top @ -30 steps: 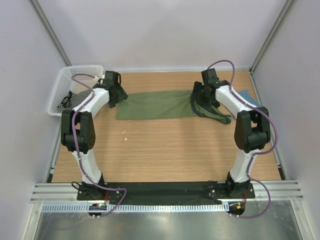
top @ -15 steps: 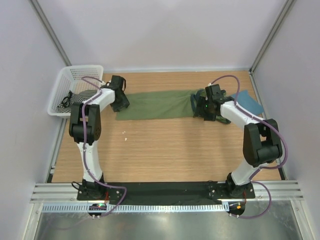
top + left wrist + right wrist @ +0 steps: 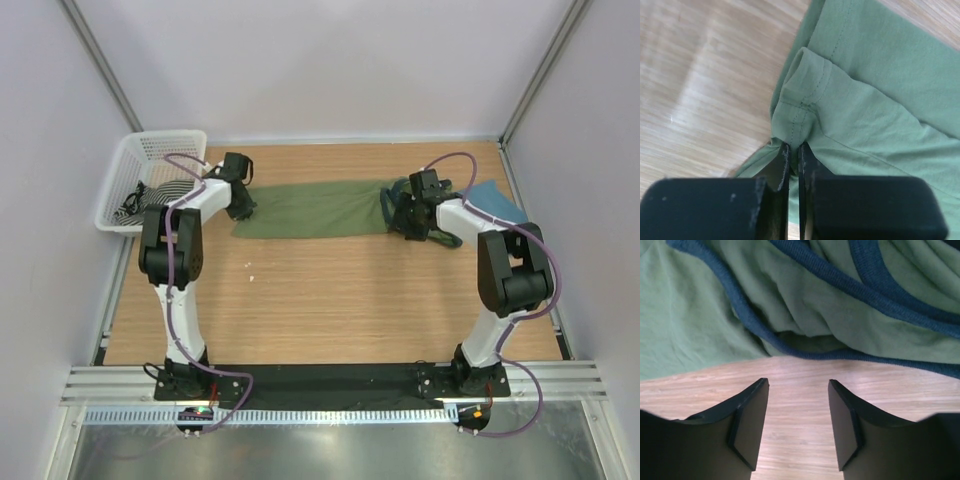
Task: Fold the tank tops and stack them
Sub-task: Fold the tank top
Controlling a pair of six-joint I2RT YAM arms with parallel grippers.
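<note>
Overhead camera looks down; close wrist cameras share the green top (image 3: 310,208).

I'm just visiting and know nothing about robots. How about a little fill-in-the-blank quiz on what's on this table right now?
1. The left tool is pinched shut on the hem of a tank top whose cloth is ____.
2. The right tool hovers over the wooden table with its jaws ____.
3. The trim on that top is coloured ____.
4. The white basket stands at the far ____ corner of the table.
Missing words: green; open; navy; left.
</note>
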